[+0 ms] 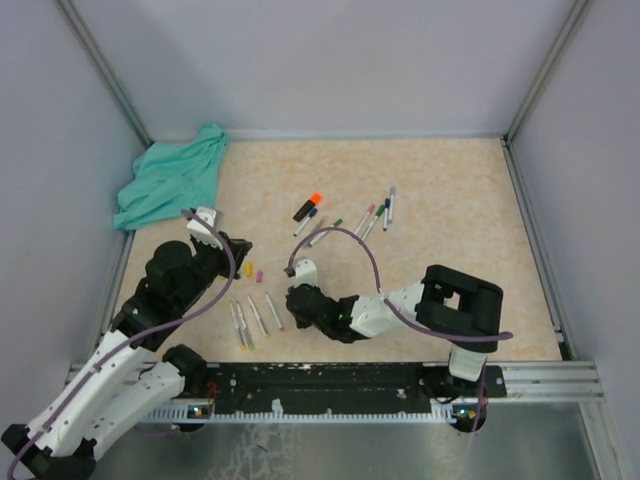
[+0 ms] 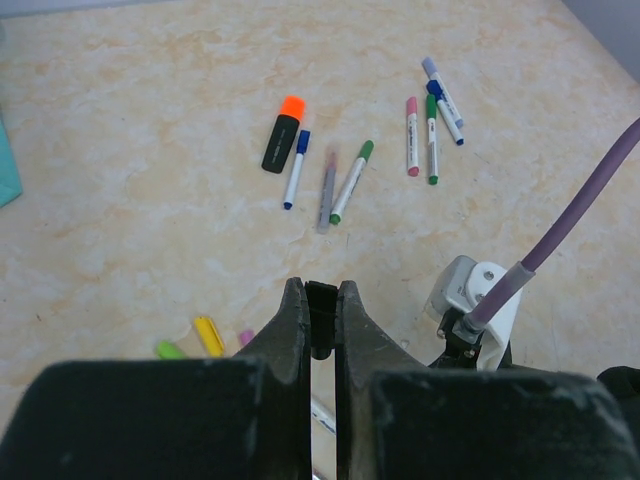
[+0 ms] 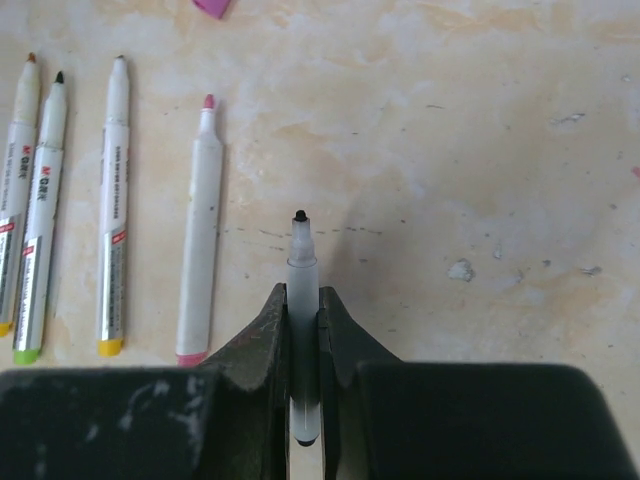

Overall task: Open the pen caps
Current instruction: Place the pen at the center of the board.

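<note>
My left gripper (image 2: 320, 296) is shut on a small black pen cap (image 2: 320, 318) and holds it above the table; it also shows in the top view (image 1: 243, 250). My right gripper (image 3: 302, 297) is shut on an uncapped white pen with a black tip (image 3: 301, 262), just to the right of the left gripper in the top view (image 1: 292, 300). Loose green (image 2: 170, 350), yellow (image 2: 208, 335) and pink (image 2: 246, 337) caps lie on the table under the left gripper. Several capped pens (image 2: 352, 180) and an orange-capped black highlighter (image 2: 282, 138) lie further back.
Several uncapped white pens (image 3: 113, 210) lie side by side left of the right gripper, also seen in the top view (image 1: 257, 314). A teal cloth (image 1: 170, 175) is bunched in the far left corner. Grey walls close in the table on three sides.
</note>
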You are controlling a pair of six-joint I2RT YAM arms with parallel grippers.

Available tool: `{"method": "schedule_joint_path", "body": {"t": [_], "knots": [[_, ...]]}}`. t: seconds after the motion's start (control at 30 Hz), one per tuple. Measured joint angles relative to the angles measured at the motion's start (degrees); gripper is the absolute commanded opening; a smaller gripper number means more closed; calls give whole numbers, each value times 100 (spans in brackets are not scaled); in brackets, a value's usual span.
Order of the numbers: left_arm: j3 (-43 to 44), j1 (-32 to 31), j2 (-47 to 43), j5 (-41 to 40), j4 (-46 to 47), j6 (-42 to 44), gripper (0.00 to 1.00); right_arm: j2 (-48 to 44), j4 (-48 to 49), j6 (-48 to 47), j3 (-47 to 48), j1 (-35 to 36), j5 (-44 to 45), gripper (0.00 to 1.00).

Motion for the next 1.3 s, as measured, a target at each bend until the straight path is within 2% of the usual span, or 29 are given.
{"method": "schedule_joint_path", "body": {"t": [0.3, 0.57, 0.7, 1.17, 1.3], "knots": [[0, 66, 2, 46, -11, 44, 0, 378, 68, -208, 428, 9, -339, 8], [0, 70, -2, 136, -11, 68, 0, 433, 85, -203, 476, 9, -352, 21], [0, 81, -2, 179, -11, 68, 0, 470, 87, -181, 533, 9, -352, 24], [0, 107, 11, 251, -11, 72, 0, 470, 122, -140, 522, 9, -354, 27], [0, 107, 66, 267, -11, 81, 0, 372, 402, -142, 286, 9, -350, 29]]}}
